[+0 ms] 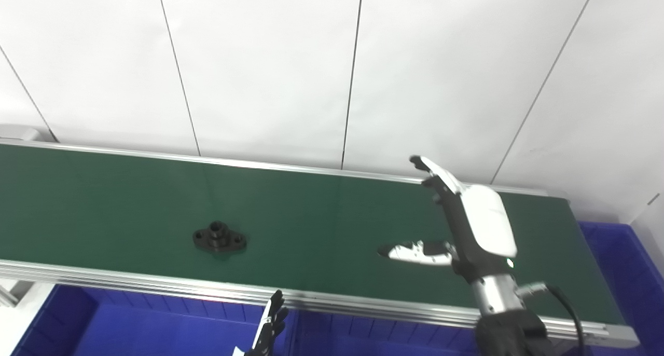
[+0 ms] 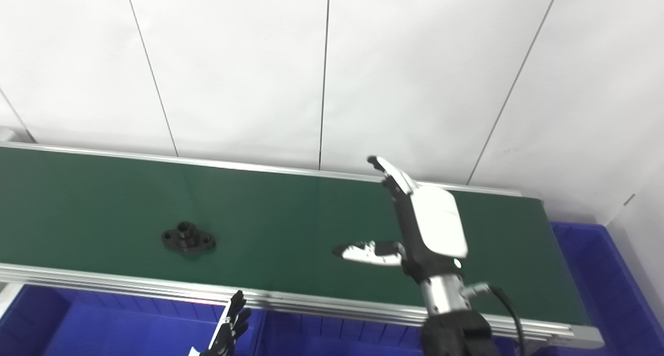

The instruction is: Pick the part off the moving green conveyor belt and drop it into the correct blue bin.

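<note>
Far left: blue bin [image 1: 62, 319] below the near rail, only partly in frame, contents not visible.

On the green conveyor belt [image 1: 321, 216], left of centre and toward the near rail: the part [image 1: 219, 238], a black flange with a raised round boss, lying flat, long axis roughly along the belt's run. Untouched, well apart from both hands.

Bottom edge, just right of the part's line and below the near rail: left hand [image 1: 270, 327], only dark fingertips poking up, over the bin area. Cannot tell whether spread or closed; holding nothing that shows.

Further right, raised above the belt's right half: right hand [image 1: 469, 226], spread wide, fingers pointing up and away toward the far rail, thumb stretched out leftward, empty. Palm side facing left, toward the part.

Far right, past the belt's end: second blue bin [image 1: 627, 273], partly seen.

Deciding relation: part lying to the left of the right hand, well apart, on the thumb side. Likely step: waiting to intercept, assuming the belt carries the part rightward, though direction of travel not readable here. Left hand nearer across the belt but low; right hand already posed over the surface.
</note>
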`<action>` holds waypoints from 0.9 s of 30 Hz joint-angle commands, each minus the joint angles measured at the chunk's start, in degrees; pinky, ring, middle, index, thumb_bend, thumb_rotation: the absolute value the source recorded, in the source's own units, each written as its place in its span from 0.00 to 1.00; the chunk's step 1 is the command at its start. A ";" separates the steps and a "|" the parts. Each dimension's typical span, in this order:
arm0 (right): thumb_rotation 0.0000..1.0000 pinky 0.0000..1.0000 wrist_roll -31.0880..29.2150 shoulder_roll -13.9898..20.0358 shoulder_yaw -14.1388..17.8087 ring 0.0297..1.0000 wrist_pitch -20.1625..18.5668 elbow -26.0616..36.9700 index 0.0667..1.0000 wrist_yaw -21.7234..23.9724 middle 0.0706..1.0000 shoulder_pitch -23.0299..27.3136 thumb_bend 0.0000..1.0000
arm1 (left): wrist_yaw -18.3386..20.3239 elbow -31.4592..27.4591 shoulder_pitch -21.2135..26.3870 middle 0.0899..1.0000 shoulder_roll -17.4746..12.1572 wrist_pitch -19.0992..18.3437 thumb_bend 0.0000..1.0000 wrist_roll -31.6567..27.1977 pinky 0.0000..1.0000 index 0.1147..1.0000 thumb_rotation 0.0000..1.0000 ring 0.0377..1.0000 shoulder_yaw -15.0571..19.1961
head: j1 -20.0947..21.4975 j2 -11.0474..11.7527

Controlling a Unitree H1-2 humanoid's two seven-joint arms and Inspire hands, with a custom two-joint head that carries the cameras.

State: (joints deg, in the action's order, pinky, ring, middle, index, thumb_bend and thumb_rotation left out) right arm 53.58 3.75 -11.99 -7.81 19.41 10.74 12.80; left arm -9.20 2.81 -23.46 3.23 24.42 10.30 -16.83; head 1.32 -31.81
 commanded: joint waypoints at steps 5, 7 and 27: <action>0.33 0.51 5.65 -1.99 -3.74 0.67 -4.86 -5.74 0.85 2.88 0.80 8.32 1.00 | 0.49 -3.22 0.09 1.00 3.63 2.34 0.75 0.67 0.92 1.00 0.83 0.94 -2.53 | -0.32 -0.92; 0.35 0.50 6.96 -2.49 -4.97 0.65 -5.12 -8.22 0.85 2.71 0.78 9.84 1.00 | 0.43 -3.51 -0.18 1.00 3.80 2.34 0.74 0.92 0.92 1.00 0.83 0.94 -2.75 | -0.41 -1.09; 0.32 0.44 9.92 -6.43 -14.25 0.61 -6.90 -29.68 0.82 -2.46 0.76 17.29 1.00 | 0.06 -6.76 -2.93 1.00 7.89 1.62 0.78 2.73 0.87 1.00 0.81 0.92 -6.35 | -2.38 -3.20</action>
State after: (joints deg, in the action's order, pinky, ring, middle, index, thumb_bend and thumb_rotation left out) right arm 63.39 -1.76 -26.03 -13.77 -10.75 10.23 27.14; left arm -9.15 -1.34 -25.19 3.40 24.41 12.75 -17.59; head -1.05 -35.07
